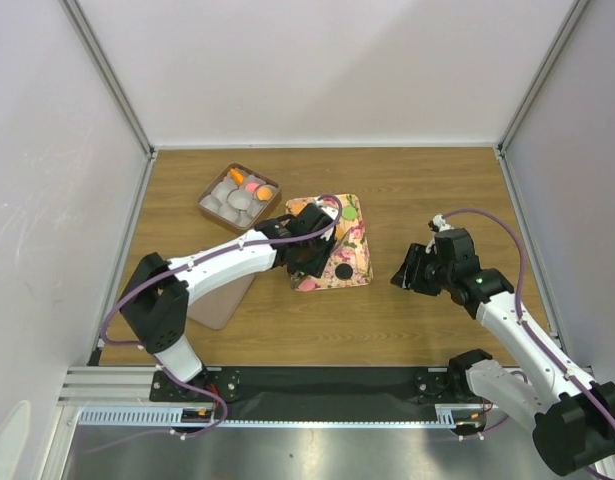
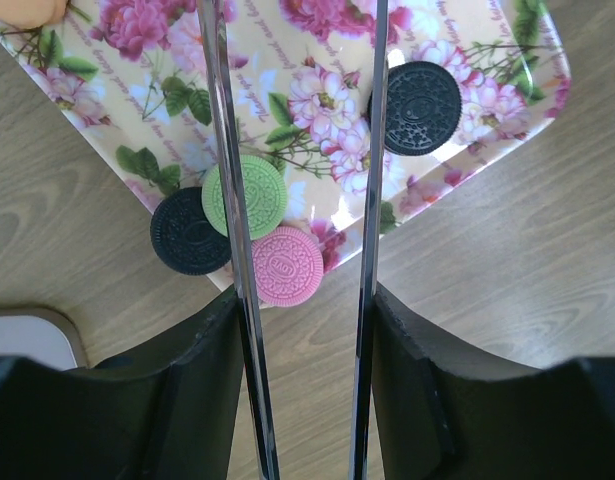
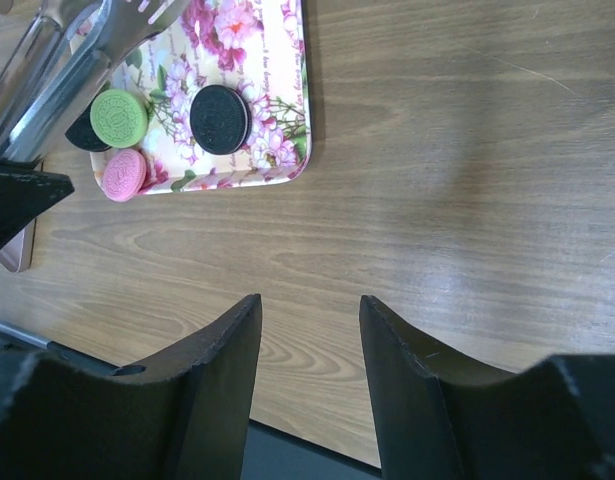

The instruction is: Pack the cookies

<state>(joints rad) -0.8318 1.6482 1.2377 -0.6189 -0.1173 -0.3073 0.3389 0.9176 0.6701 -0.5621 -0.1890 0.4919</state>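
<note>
The floral tray (image 2: 307, 60) holds a green cookie (image 2: 245, 196), a pink cookie (image 2: 283, 265) and a black cookie (image 2: 190, 231) bunched at its near corner. Another black cookie (image 2: 420, 107) lies apart on the tray, and an orange one (image 2: 27, 10) shows at the frame edge. My left gripper (image 2: 307, 300) is shut on metal tongs (image 2: 370, 200). The tong arms are spread over the tray, the left arm across the green cookie, and grip nothing. My right gripper (image 3: 309, 310) is open and empty over bare table, right of the tray (image 1: 355, 245).
A brown box (image 1: 237, 195) with white paper cups and orange and pink cookies stands behind the tray to the left. Its lid (image 1: 222, 300) lies on the table under the left arm. White walls enclose the table on three sides.
</note>
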